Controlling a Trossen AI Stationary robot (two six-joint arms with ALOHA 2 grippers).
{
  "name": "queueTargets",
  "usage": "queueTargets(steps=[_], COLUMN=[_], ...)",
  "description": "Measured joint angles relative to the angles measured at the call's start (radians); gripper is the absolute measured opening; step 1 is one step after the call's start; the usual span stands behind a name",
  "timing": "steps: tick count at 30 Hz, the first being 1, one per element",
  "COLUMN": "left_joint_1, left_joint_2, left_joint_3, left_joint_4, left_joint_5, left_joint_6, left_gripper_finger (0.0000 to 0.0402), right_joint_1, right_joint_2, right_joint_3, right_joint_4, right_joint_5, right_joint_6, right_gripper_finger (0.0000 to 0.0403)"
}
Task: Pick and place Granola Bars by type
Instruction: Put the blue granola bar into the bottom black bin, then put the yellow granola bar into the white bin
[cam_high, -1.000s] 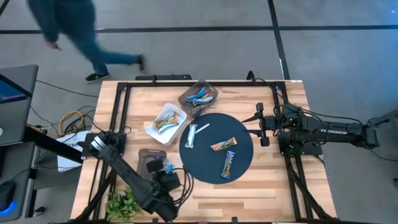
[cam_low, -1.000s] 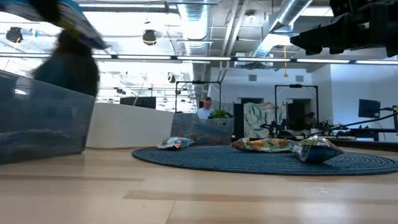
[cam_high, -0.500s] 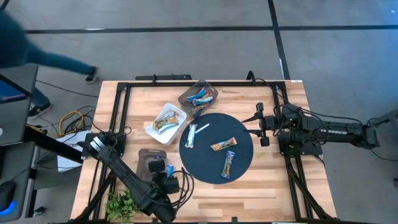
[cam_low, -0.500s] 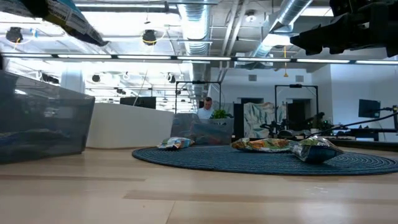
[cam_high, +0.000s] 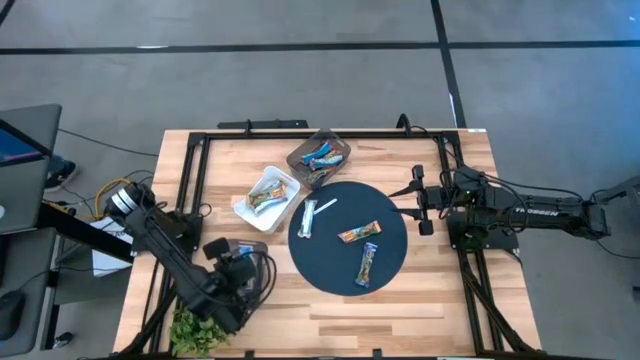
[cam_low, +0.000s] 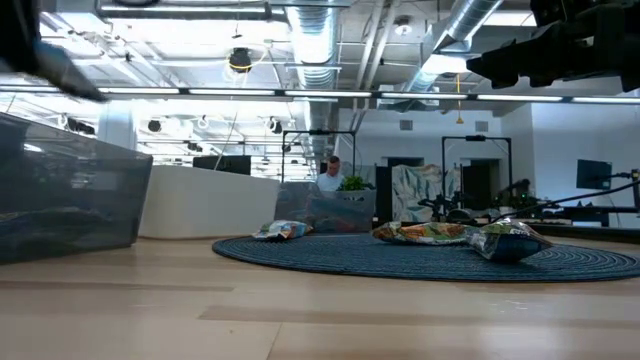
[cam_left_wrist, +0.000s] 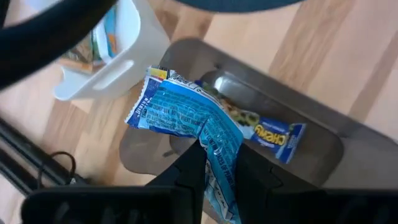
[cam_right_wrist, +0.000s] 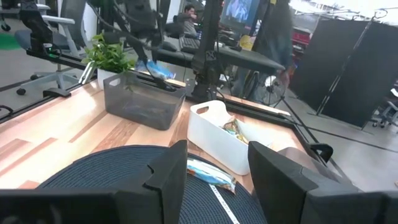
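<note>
My left gripper (cam_left_wrist: 219, 177) is shut on a blue granola bar (cam_left_wrist: 183, 115) over the grey tray (cam_left_wrist: 323, 146) at the table's near left, where another blue bar (cam_left_wrist: 273, 134) lies. On the dark round mat (cam_high: 390, 275) lie a silvery-white bar (cam_high: 308, 218), an orange one (cam_high: 358, 232) and a blue one (cam_high: 368, 263). The white tray (cam_high: 285, 182) and the brownish tray (cam_high: 335, 140) hold more bars. My right gripper (cam_right_wrist: 217, 177) waits open at the mat's right side, level, with nothing between its fingers. My left gripper pinches the blue bar's crumpled wrapper near one end (cam_left_wrist: 217, 152) between its two fingers. The fingers slant down from above. The rest of the bar sticks out past the fingertips, lifted clear above the grey tray.
A small green plant (cam_high: 195, 328) stands at the near left corner, close to my left arm. A black frame (cam_high: 300, 133) runs around the table. The white tray (cam_left_wrist: 124, 56) stands just beyond the grey one. Bare wood lies along the near edge.
My left gripper, still shut on the blue bar, has gone toward the table's left and far edges, from beside the mat's near edge to over the grey tray. A person beyond the far left corner has walked mostly out of view.
</note>
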Motion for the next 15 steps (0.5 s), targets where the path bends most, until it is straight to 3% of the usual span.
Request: queueTargets(steps=[6,15], left_joint_1=[0.005,0.021], left_joint_2=[-0.003,-0.003], left_joint_3=[-0.050,-0.051], left_joint_4=[0.024,0.009], left_joint_5=[-0.009,-0.036], left_joint_6=[-0.030,-0.032], left_gripper_finger=[0.0076,0.0166], right_joint_1=[0.001,0.012], right_joint_2=[0.000,0.000], right_joint_3=[0.000,0.000], right_joint_4=[0.000,-0.003], right_joint_5=[0.000,0.000], right_joint_6=[0.008,0.008], right_gripper_finger=[0.0164,0.0164])
